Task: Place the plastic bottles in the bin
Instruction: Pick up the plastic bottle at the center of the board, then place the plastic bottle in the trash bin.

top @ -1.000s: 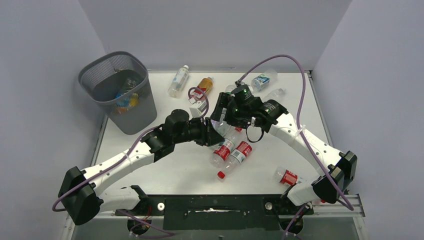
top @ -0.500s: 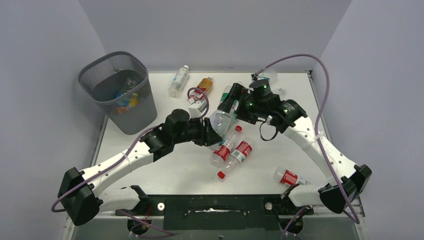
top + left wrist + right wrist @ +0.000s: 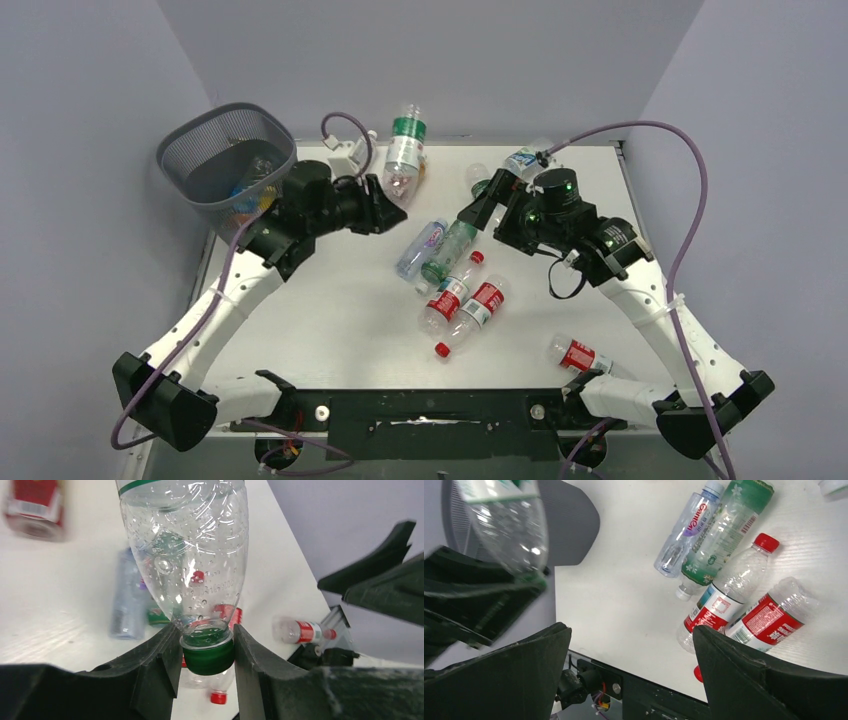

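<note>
At far left, the grey mesh bin [image 3: 226, 107] stands at the desk's [image 3: 340, 320] corner, with a few bottles [image 3: 250, 192] inside. Just beside it, the left tool [image 3: 388, 203] is clenched on the green cap of a clear bottle [image 3: 403, 160], held base-up above the desk, probably for dropping into the bin. Further right, loose bottles [image 3: 478, 305] lie mid-desk. The right tool [image 3: 485, 200] hovers near them, released, likely choosing one.
</note>
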